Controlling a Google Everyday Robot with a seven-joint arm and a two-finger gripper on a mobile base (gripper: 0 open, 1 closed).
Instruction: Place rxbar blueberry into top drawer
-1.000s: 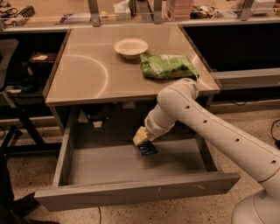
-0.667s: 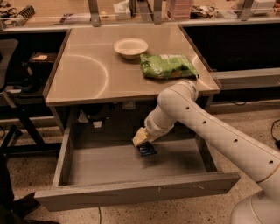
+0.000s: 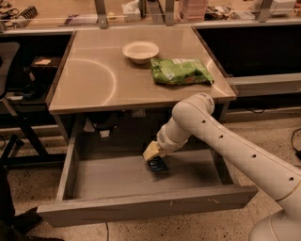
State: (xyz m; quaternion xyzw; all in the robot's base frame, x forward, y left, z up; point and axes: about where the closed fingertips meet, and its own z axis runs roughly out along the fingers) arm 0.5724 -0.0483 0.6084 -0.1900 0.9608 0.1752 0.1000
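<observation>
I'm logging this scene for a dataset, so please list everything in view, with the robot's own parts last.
table: one, tan top, centre, above the drawer
bowl: one, white, on the table toward the back
bag: one, green and crinkly, on the table, right of the bowl
top drawer: one, grey, pulled open under the table
rxbar blueberry: one, dark blue, inside the drawer, at the gripper's tip
back bench: one, tan, behind the table, clutter too small to name
arm: one, white, reaching from lower right into the drawer
gripper: one, yellowish, inside the drawer, just above the bar
</observation>
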